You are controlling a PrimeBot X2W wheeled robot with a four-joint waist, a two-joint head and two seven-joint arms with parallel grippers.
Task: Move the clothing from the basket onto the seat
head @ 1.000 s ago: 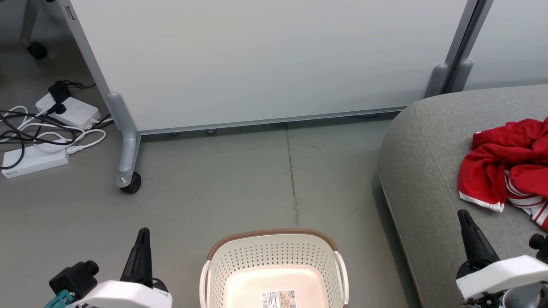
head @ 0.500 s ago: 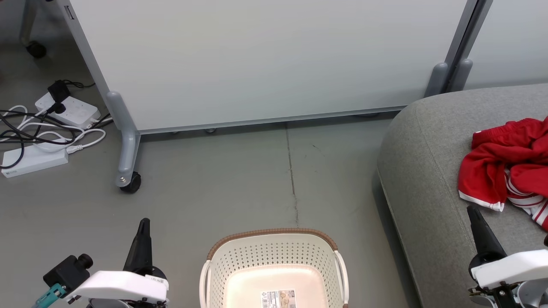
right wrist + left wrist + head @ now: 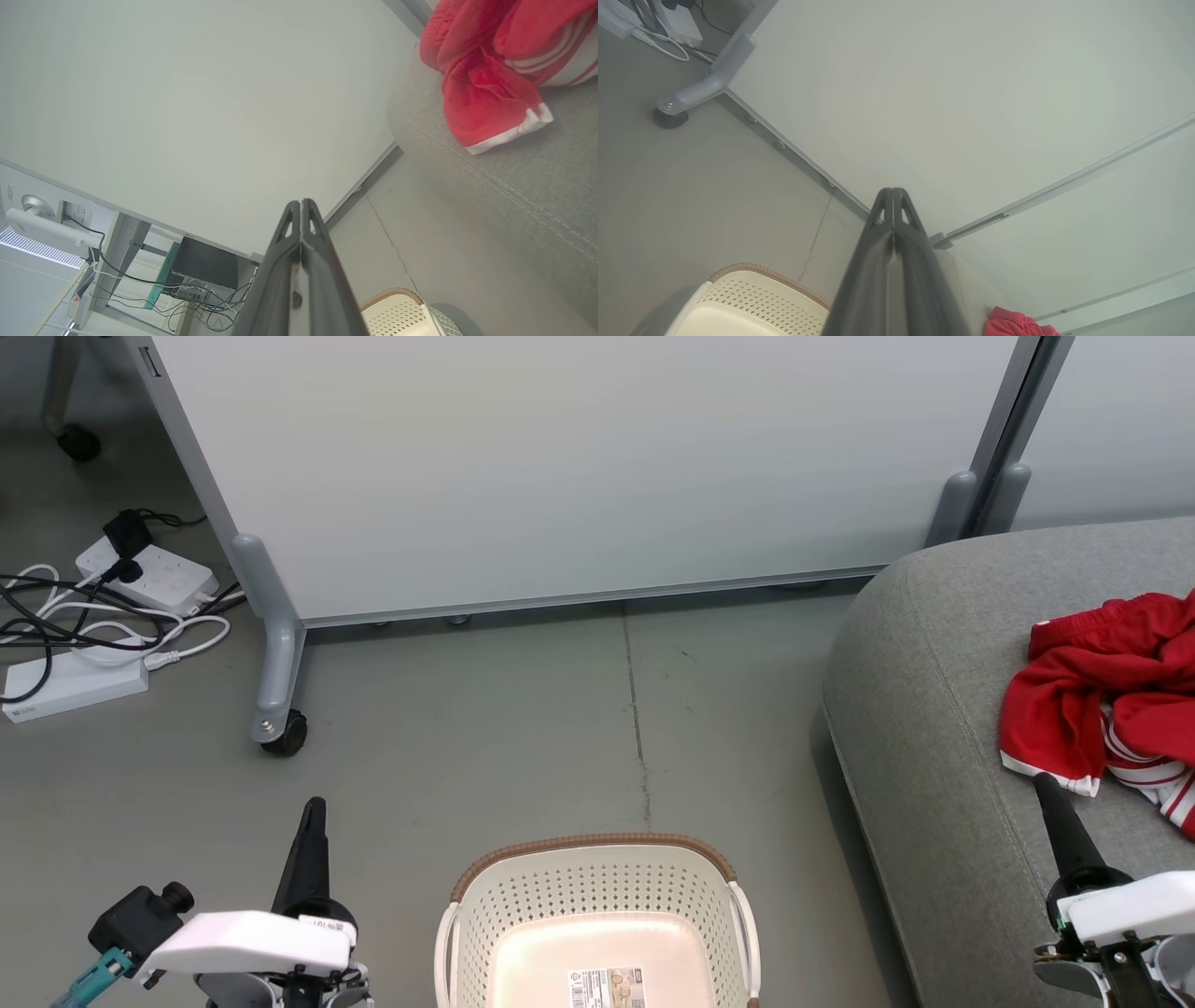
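The red clothing (image 3: 1111,695) with white striped trim lies crumpled on the grey seat (image 3: 934,709) at the right; it shows too in the right wrist view as clothing (image 3: 486,70) on the seat (image 3: 504,186). The cream basket (image 3: 597,924) with its brown rim stands on the floor at bottom centre, holding no garment, its barcode label showing. My left gripper (image 3: 313,805) is shut, left of the basket. My right gripper (image 3: 1041,782) is shut over the seat, just below the clothing. In both wrist views the fingers are pressed together: left gripper (image 3: 893,190), right gripper (image 3: 300,201).
A white wheeled partition (image 3: 560,476) stands behind, its caster (image 3: 283,735) on the grey floor left of centre. Power strips and tangled cables (image 3: 103,607) lie at the far left. Bare floor stretches between basket and partition.
Both arms have moved slightly away from the bottom edge. The right gripper has shifted slightly up the picture and to the right, closer to the clothing. The clothing and basket lie still.
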